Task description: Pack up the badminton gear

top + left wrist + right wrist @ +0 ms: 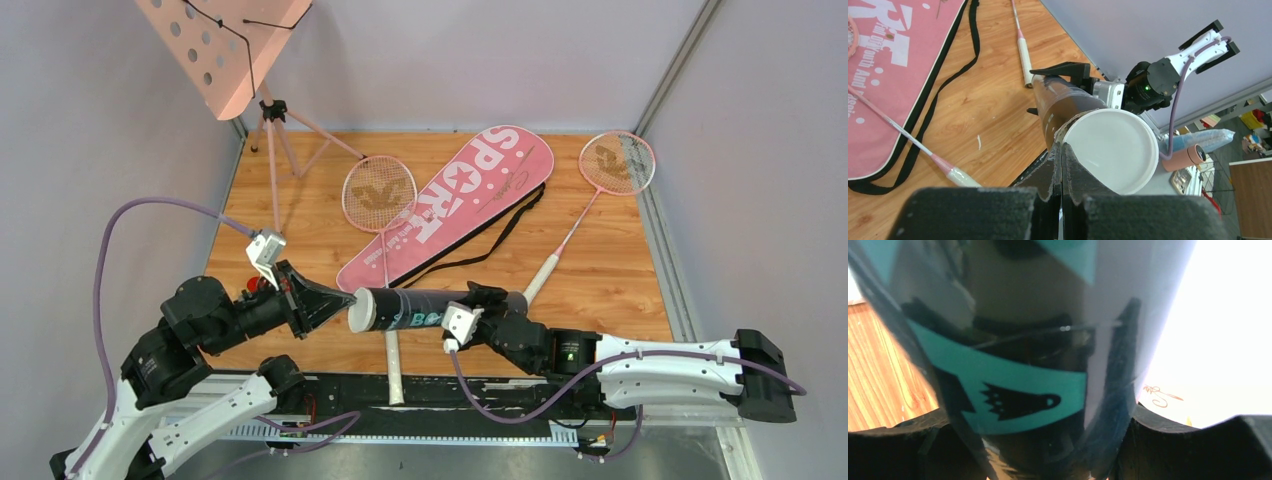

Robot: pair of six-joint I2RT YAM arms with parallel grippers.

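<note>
My right gripper [480,303] clamps the tube [412,308]. My left gripper [345,298], pressed together, seems to seat its 9 o'clock lid [1110,150]. Next, probably the bag [450,200] at 12 o'clock.

**Badminton gear: condition and position**

Black cylindrical tube [415,308], teal label with a shuttlecock print, white cap [361,311] on its left end: lying horizontal, raised off the wooden table [620,290], clamped across its right part by the right gripper [478,305].

Long pink racket bag [450,200] lettered "SPORT": flat, set diagonally, wide end far right, its black strap [490,245] trailing along its right side.

First pink-framed racket [380,193]: head at the bag's left edge, shaft crossing the bag's narrow end, white handle [393,365] passing beneath the tube.

Second pink-framed racket [618,162]: far right, apart from the bag, its handle near the tube's right end.
</note>
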